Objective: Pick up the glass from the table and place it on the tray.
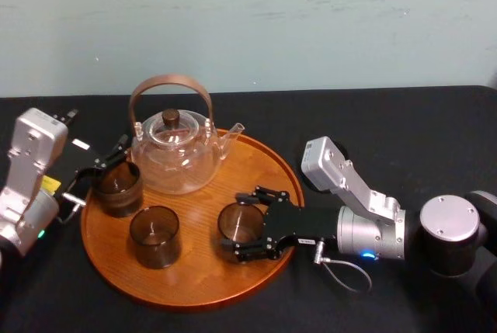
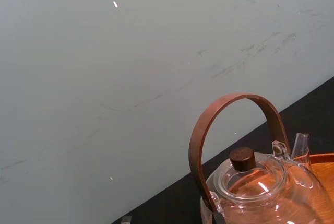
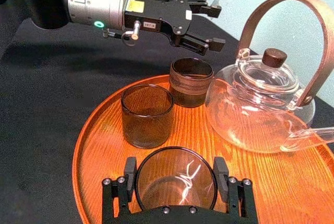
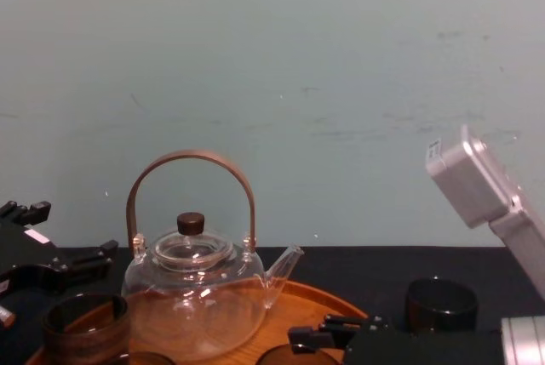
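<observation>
Head view: the black worktop [image 1: 388,123] carries the round wooden tray [image 1: 194,290], and everything that matters now, save one dark glass on the worktop to the right, stands on that tray. The teapot [image 1: 175,154] sits at its far side, spout pointing right.

The glass [image 1: 233,230] I am moving stands in the near right part of the tray, well inside the rim. My right tool [image 1: 241,223] reaches in from the right and clasps it, one finger against each side. I judge the placing nearly done, with only the release and retreat left.

That is where the trouble could come. If I cannot confirm the glass's base is flat on the wood, letting go may drop or rock it. If one finger clings as I draw back to the right, the glass could slide or tip toward the rim. Lifting too little, the tool could catch the rim and jolt the whole tray, teapot included.

Two more glasses stand to the left: one near [image 1: 154,236] and one far left [image 1: 118,187] just beside the teapot. My left tool [image 3: 216,25] hovers spread wide by that far one. A careless move there could knock it against the teapot.
</observation>
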You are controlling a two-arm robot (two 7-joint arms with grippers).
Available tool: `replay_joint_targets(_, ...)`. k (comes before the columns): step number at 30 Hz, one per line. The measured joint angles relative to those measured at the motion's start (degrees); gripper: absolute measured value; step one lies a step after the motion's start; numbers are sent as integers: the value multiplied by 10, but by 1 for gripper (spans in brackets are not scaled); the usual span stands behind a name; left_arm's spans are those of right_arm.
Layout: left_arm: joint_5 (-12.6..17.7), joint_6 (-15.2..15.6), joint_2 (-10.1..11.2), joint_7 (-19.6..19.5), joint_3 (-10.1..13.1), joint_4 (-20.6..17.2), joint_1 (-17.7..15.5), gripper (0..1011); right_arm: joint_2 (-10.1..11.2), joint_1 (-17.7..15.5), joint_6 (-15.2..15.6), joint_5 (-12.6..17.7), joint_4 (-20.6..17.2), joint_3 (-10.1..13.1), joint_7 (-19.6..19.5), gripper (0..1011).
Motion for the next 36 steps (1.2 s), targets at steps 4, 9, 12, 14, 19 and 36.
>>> replay_joint_targets(4, 0, 0, 0, 0, 0, 0, 0, 1001, 0, 0, 0, 0, -1, 0, 0, 997)
replay_joint_targets(9, 0, 0, 0, 0, 0, 0, 0, 1001, 0, 0, 0, 1, -1, 0, 0, 1003)
replay_joint_targets(12, 0, 0, 0, 0, 0, 0, 0, 1001, 1, 0, 0, 1, -1, 1, 0, 1002)
replay_joint_targets(14, 0, 0, 0, 0, 0, 0, 0, 1002, 1, 0, 0, 1, -1, 1, 0, 1002)
replay_joint_targets(19, 0, 0, 0, 0, 0, 0, 0, 1001, 1, 0, 0, 1, -2, 1, 0, 1002)
replay_joint_targets(36, 0, 0, 0, 0, 0, 0, 0, 1001, 36, -17, 0, 35, -36, 18, 24, 1002)
